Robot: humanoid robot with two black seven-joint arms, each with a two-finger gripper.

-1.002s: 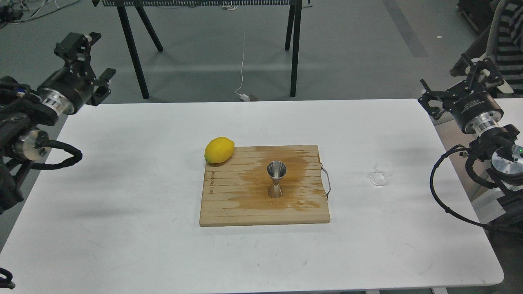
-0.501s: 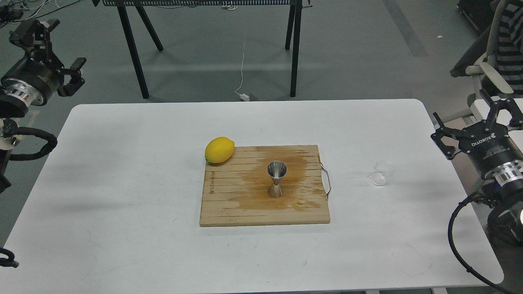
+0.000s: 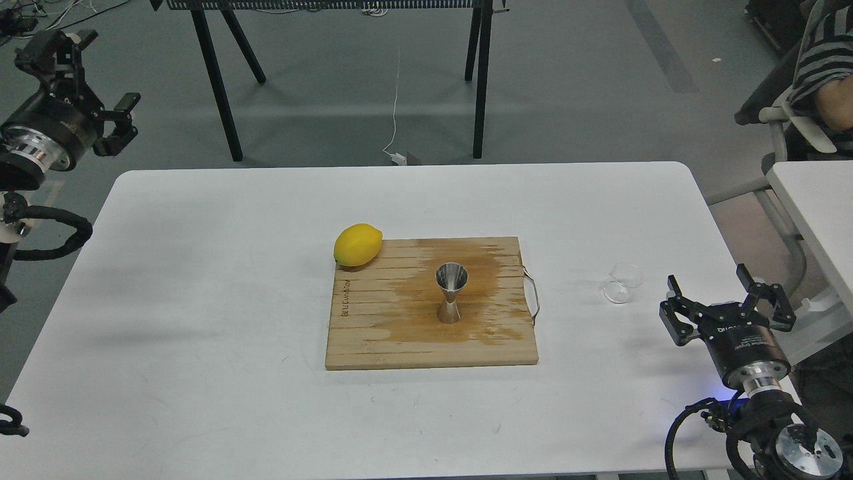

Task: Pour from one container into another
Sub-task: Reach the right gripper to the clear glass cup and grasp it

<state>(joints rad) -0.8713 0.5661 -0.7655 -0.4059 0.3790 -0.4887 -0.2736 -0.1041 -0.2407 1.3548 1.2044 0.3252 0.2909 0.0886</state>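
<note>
The small clear glass cup (image 3: 622, 283) sits on the white table, right of the wooden board and apart from it. The shiny steel jigger (image 3: 450, 293) stands upright near the middle of the wooden cutting board (image 3: 373, 333), on a dark wet patch. My right gripper (image 3: 723, 301) is open and empty, low over the table's right front, a short way right of and nearer than the cup. My left gripper (image 3: 86, 77) is open and empty, raised off the table's far left corner.
A yellow lemon (image 3: 358, 245) rests at the board's far left corner. The board's metal handle (image 3: 532, 295) points toward the cup. A second white table (image 3: 816, 207) and a seated person (image 3: 826, 67) are at the right. Black trestle legs (image 3: 223, 87) stand behind.
My right arm has swung down and nearer, from high at the right edge to low beside the cup. My left arm pulled back up and left, then held still.
</note>
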